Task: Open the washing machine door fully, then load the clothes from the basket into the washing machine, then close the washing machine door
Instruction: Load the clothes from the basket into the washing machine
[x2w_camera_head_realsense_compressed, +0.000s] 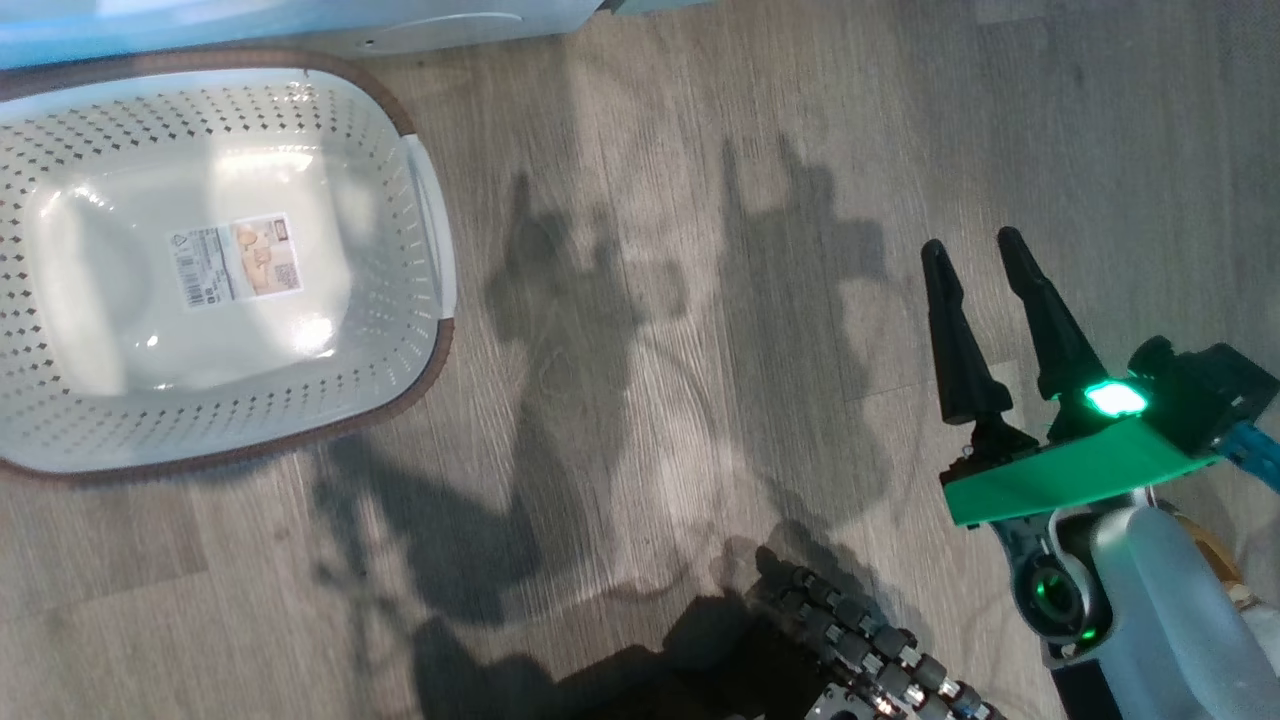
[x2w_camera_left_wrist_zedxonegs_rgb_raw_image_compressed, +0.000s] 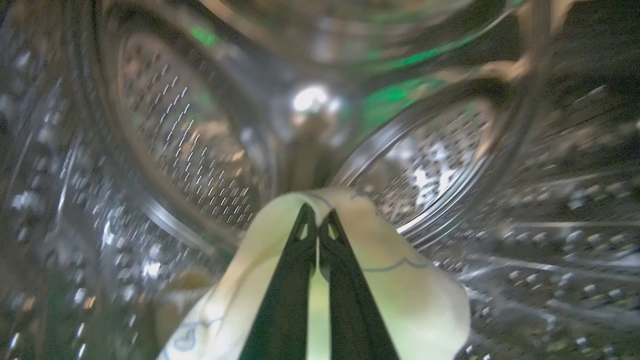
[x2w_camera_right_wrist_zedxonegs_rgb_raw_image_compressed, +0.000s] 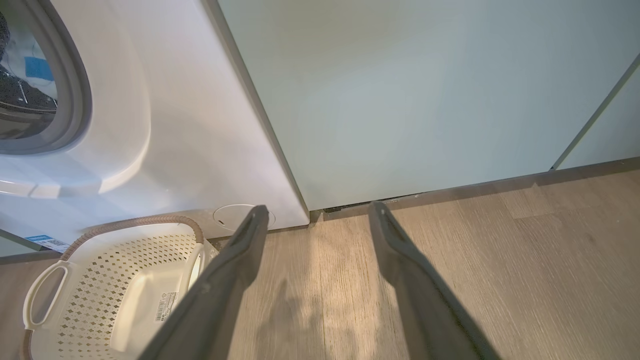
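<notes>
My left gripper (x2w_camera_left_wrist_zedxonegs_rgb_raw_image_compressed: 317, 222) is inside the steel perforated drum (x2w_camera_left_wrist_zedxonegs_rgb_raw_image_compressed: 180, 145) of the washing machine, shut on a pale yellow cloth piece (x2w_camera_left_wrist_zedxonegs_rgb_raw_image_compressed: 415, 295) with faint printed outlines. The basket (x2w_camera_head_realsense_compressed: 215, 265) sits on the floor at the upper left of the head view, with only its label inside; it also appears as the basket (x2w_camera_right_wrist_zedxonegs_rgb_raw_image_compressed: 107, 285) at the lower left of the right wrist view. The white washing machine (x2w_camera_right_wrist_zedxonegs_rgb_raw_image_compressed: 165, 125) stands behind it, grey seal at the left edge. My right gripper (x2w_camera_head_realsense_compressed: 972, 248) (x2w_camera_right_wrist_zedxonegs_rgb_raw_image_compressed: 320, 212) hangs open over bare floor, holding nothing. The washing machine door is out of view.
Pale teal cabinet fronts (x2w_camera_right_wrist_zedxonegs_rgb_raw_image_compressed: 410, 90) stand right of the washer, down to a dark plinth. Wood-look floor (x2w_camera_head_realsense_compressed: 700, 300) spreads right of the basket. My wheeled base (x2w_camera_head_realsense_compressed: 860, 650) shows at the bottom of the head view.
</notes>
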